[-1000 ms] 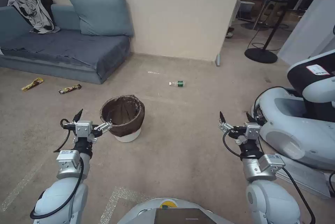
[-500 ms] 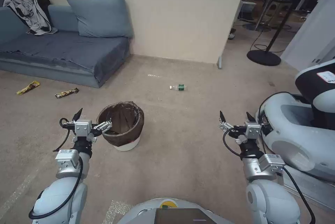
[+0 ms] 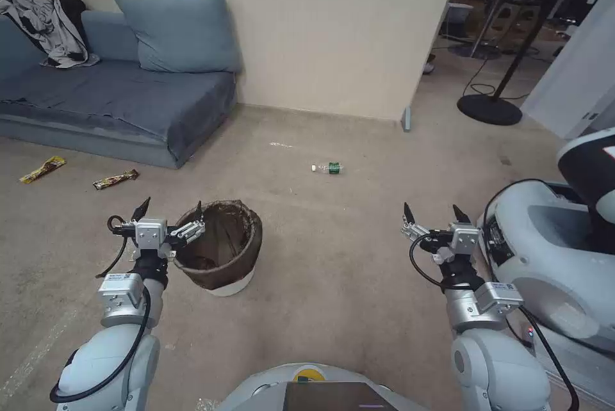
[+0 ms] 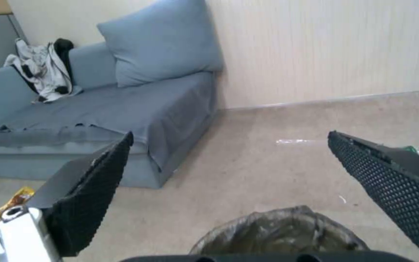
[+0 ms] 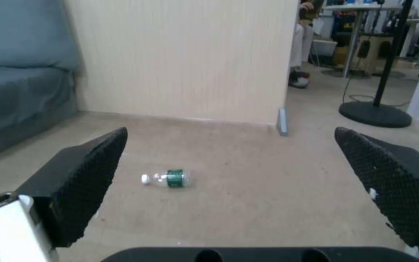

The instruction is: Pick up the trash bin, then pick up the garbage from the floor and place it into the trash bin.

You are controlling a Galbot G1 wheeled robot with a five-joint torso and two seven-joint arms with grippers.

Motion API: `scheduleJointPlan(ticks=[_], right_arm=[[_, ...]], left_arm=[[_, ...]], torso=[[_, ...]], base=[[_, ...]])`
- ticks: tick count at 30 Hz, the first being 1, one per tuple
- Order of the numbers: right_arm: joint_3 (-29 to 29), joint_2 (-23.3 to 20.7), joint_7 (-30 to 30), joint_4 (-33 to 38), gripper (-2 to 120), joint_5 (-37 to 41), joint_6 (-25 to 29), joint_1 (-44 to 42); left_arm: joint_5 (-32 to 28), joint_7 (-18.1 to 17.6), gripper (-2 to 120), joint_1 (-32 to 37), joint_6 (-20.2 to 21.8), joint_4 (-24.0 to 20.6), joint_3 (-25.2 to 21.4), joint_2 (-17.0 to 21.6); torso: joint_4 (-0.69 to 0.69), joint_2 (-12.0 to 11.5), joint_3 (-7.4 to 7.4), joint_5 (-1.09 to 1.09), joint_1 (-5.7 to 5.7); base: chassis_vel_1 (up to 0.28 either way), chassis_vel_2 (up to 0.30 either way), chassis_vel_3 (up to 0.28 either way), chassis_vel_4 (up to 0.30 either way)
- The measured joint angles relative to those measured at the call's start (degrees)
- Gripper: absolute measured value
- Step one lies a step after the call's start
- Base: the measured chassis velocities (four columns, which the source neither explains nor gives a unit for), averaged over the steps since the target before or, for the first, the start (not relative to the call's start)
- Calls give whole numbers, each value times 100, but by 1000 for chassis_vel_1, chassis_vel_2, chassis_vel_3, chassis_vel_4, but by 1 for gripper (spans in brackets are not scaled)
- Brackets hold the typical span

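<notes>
hovering with its jaws spread wide, the left gripper point(image 3: 168, 221) sits short of the near-left rim of the trash bin point(image 3: 221, 251), one finger well above the level of the bag-lined lip and the other out over bare carpet at about nine o'clock from the bin. it grips nothing yet. from the wrist camera the two black fingers point(image 4: 93, 189) frame the crinkled bag of the bin point(image 4: 280, 236) low between them, so the bin wall is ahead of and well below the gripper, not between the pads.

to do this grab well, i'd say one finger should drop inside the rim and the other outside, so the jaws pinch the wall and folded bag together. the loose bag looks slippery and could slide on the plastic, so a deep bite seems safer than a nip at the lip. the bin already looks tilted slightly, so a push sideways could tip it.

the right gripper point(image 3: 437, 217) waits open too, held over the floor at roughly three o'clock from the bin, well apart from it. beyond, a small bottle point(image 3: 328, 168) lies on its side at about one o'clock, and two snack wrappers point(image 3: 115, 178) rest near the sofa point(image 3: 115, 97) at about ten o'clock.
</notes>
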Motion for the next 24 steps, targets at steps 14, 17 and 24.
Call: scheduleJointPlan(ticks=[14,17,24], right_arm=[[-10,0,0,-16,100,-3,2,16],[-9,0,-2,-28,100,-15,1,14],[-33,0,1,-32,100,-9,1,16]], left_arm=[[-30,-13,100,-3,1,-27,-45,-5],[-46,-16,100,-14,9,-14,-45,-4],[-217,-15,100,-54,225,72,-132,41]], torso=[[0,0,0,0,0],[-1,0,0,0,0],[-1,0,1,-1,0]], base=[[-94,97,101,-99],[-95,85,96,-89],[-69,77,86,-82]])
